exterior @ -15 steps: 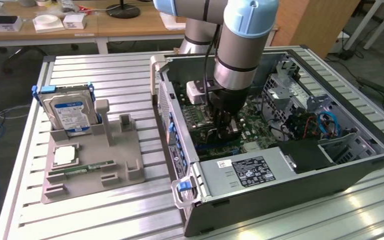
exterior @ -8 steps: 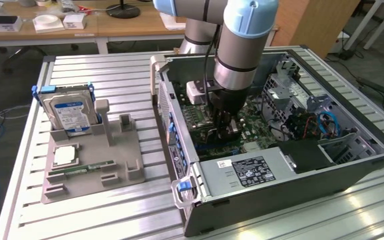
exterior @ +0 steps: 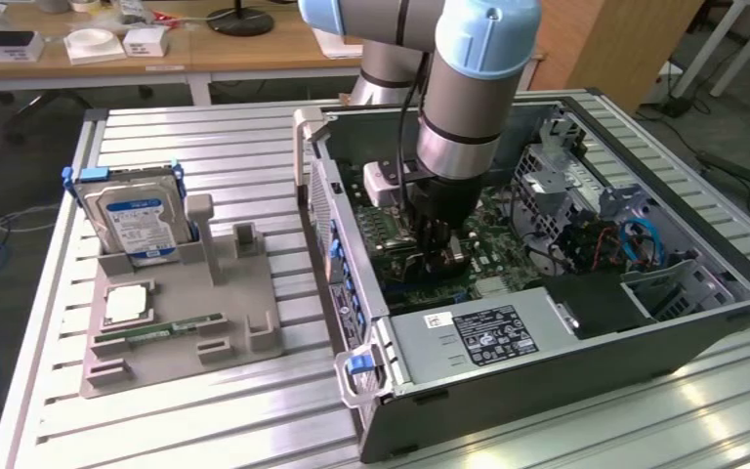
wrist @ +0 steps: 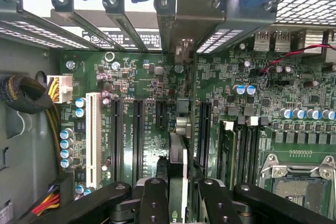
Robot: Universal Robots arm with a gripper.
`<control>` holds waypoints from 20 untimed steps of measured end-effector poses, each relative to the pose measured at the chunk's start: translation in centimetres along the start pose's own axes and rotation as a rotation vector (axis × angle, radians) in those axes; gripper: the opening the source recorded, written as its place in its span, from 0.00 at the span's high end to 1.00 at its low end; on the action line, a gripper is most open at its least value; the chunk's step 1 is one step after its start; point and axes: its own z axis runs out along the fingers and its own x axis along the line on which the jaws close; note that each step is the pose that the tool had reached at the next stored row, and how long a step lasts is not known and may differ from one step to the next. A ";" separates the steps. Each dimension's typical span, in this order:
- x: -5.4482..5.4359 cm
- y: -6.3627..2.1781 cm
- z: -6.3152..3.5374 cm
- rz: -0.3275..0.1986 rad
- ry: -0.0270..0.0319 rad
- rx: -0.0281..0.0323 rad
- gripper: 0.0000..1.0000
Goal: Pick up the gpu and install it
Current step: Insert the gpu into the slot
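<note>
Inside the open case (exterior: 570, 293), the gripper (wrist: 177, 192) clamped the gpu (wrist: 177, 145) edge-on between its fingers (wrist: 153, 200), the card standing upright over the motherboard (wrist: 131, 77) slots.

A silver hard drive (exterior: 138, 223) with a blue-and-white label stands upright at the grey holder's (exterior: 238, 318) ten o'clock corner. A narrow green memory stick (exterior: 160, 330) lies flat toward the holder's seven o'clock, a square silver chip (exterior: 129, 303) just above it. At three o'clock from the holder, an open computer case (exterior: 584, 376) rests on the slatted metal table (exterior: 192, 430).
</note>
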 end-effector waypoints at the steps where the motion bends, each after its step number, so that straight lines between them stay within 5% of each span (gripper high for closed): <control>1: 0.0 0.00 0.00 0.000 -0.0001 0.0000 0.73; 16: 0.0 0.00 0.00 0.000 0.0000 0.0000 0.73; 20: 0.0 0.01 0.00 0.000 -0.0001 0.0000 0.66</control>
